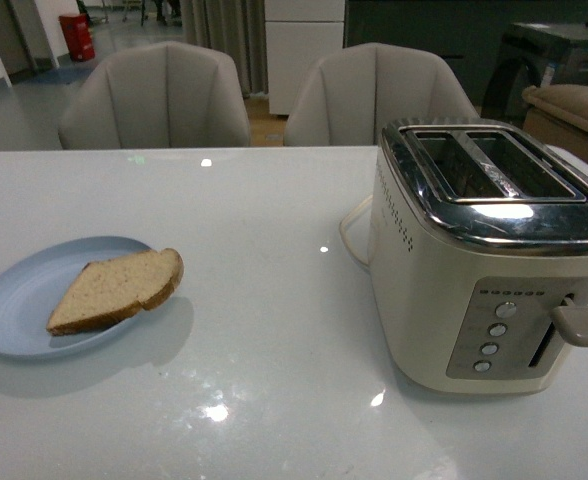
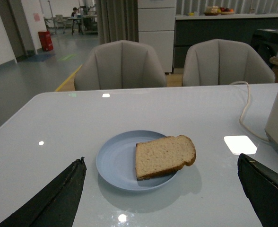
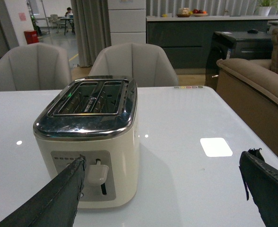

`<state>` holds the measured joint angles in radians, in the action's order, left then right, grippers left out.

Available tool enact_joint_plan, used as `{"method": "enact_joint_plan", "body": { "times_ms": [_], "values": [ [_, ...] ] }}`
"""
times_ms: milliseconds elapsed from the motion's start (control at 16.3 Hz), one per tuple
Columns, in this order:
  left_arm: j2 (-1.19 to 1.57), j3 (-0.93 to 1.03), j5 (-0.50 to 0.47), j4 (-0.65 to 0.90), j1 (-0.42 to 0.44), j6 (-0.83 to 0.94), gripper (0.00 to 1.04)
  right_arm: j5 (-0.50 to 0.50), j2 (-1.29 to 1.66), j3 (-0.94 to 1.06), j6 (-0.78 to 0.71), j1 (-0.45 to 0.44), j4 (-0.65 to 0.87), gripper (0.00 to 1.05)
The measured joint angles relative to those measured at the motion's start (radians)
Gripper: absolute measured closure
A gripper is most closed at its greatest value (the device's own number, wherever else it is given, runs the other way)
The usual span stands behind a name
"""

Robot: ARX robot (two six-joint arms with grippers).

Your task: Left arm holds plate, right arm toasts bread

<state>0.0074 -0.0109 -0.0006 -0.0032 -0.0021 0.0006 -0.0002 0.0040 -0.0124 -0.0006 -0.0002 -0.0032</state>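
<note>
Left black gripper [image 2: 161,160] gapes empty before round pale-blue matte plate [image 2: 113,163], at 9 o'clock of cream chrome-topped toaster [image 1: 424,290]. Light-brown bread wedge [image 2: 163,156] overhangs plate's 3 o'clock rim, probably easing a pinch. Right black gripper [image 3: 162,156], also gaping, faces toaster.

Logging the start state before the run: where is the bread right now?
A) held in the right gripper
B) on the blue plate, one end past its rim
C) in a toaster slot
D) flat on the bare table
B: the bread lies on the plate with its crust end overhanging the rim, and both slots of the toaster look empty.
</note>
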Motion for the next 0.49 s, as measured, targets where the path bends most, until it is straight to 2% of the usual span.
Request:
{"method": "enact_joint_plan", "body": {
  "times_ms": [489],
  "values": [
    [0.0, 0.0, 0.0, 0.0, 0.0, 0.0, 0.07, 0.0, 0.0, 0.0, 0.0, 0.0, 0.0, 0.06]
  ]
}}
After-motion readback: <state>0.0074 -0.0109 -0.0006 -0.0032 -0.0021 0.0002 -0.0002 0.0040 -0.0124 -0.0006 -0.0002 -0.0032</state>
